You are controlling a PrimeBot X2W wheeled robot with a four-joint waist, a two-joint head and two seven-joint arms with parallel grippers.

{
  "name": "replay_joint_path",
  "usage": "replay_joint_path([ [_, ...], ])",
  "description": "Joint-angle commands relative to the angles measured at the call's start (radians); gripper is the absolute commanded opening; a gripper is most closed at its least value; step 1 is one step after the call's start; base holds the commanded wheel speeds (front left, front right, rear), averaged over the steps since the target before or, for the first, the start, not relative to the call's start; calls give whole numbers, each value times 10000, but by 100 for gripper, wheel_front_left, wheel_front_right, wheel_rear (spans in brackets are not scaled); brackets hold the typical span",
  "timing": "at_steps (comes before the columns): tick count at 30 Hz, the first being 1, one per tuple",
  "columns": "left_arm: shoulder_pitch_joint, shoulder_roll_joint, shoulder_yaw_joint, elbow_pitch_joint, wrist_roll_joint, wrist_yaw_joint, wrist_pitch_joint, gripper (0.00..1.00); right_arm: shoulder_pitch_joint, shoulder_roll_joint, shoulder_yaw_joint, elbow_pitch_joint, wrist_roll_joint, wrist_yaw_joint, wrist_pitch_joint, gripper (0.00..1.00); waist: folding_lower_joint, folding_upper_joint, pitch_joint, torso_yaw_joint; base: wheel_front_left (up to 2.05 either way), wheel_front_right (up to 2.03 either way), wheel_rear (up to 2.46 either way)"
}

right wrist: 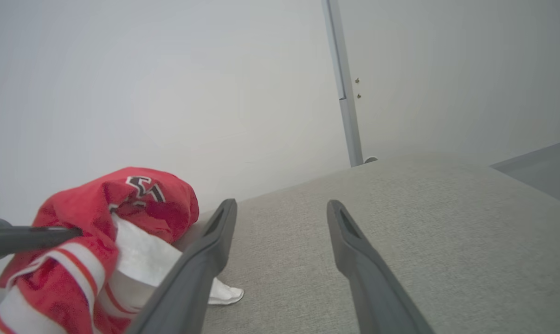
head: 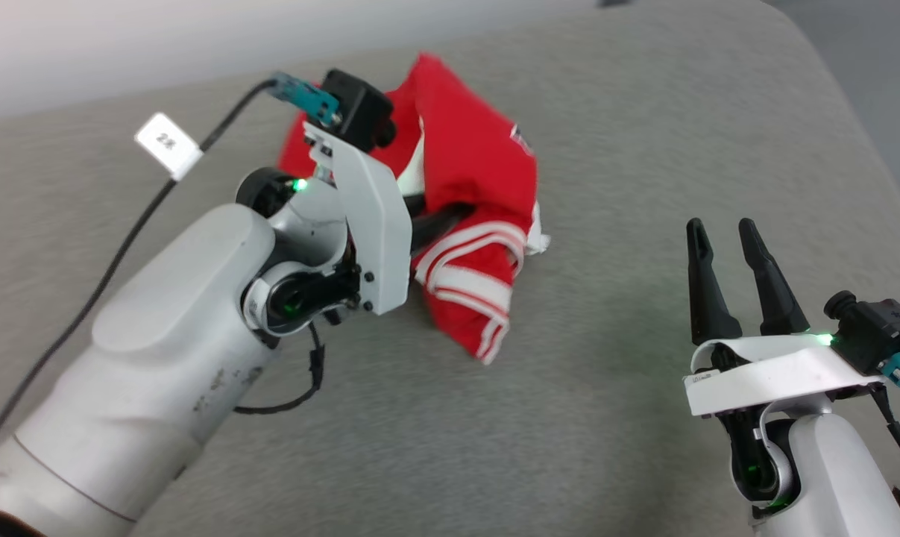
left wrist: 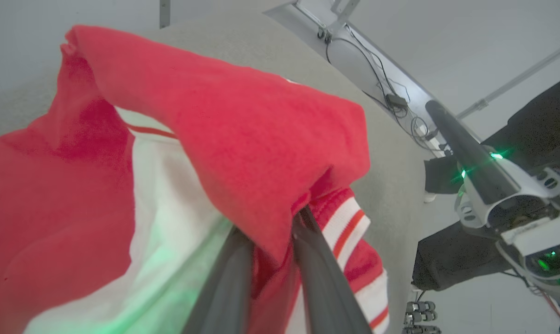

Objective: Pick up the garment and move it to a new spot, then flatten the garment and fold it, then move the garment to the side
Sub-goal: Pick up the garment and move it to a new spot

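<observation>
Left wrist view: left tool pinching garment, tips buried in fabric; right tool spread, empty.

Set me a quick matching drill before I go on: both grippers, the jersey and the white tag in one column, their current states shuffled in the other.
Column one:
1. left gripper
2. right gripper
3. jersey
4. white tag

Column two:
A. crumpled, not flat
B. fixed to a black cable
C. shut on a red fold of cloth
D. open, over the bare grey surface

Pairs: 1-C; 2-D; 3-A; 4-B
</observation>
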Motion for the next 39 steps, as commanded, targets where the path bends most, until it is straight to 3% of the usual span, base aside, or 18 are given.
replay_joint_path([
  [1,-282,154,-209,179,30,-20,83,0,-68,49,65,-51,196,-14,-5,100,0,0,798,-1345,0,0,0],
  [11,-1542,818,-2164,2695,1316,-20,-68,0,-315,51,344,-94,1333,-14,-5,100,0,0,1482,-2793,0,0,0],
  [15,-1765,939,-3102,3324,1856,-18,-30,0,-308,47,434,-119,1499,-14,-5,100,0,0,1583,-2956,0,0,0],
  [21,-1552,976,-4177,4148,1705,14,450,1,-229,46,405,-239,1660,-14,-5,100,0,0,1734,-2979,0,0,0],
  [23,-1520,1010,-4298,4314,1595,21,487,20,-255,46,367,-249,1658,-14,-5,100,0,0,1757,-2978,0,0,0],
  [24,-1517,1031,-4342,4353,1557,41,494,38,-276,45,347,-248,1655,-14,-5,100,0,0,1764,-2976,0,0,0],
  [25,-1511,1065,-4386,4389,1519,43,465,48,-304,45,362,-237,1604,-14,-5,100,0,0,1744,-2976,0,0,0],
  [27,-1589,1148,-4410,4458,1489,52,260,100,-361,48,492,-185,1511,-14,-5,100,0,0,1670,-2966,0,0,0],
  [33,-2182,930,-4319,4132,1252,25,-1001,100,-305,44,441,-53,1019,-14,-5,100,0,0,1174,-2279,0,0,0],
  [39,-2601,672,-4225,3509,1017,1,-2744,100,-124,31,179,90,145,-14,-5,100,0,0,417,-1060,0,0,0],
])
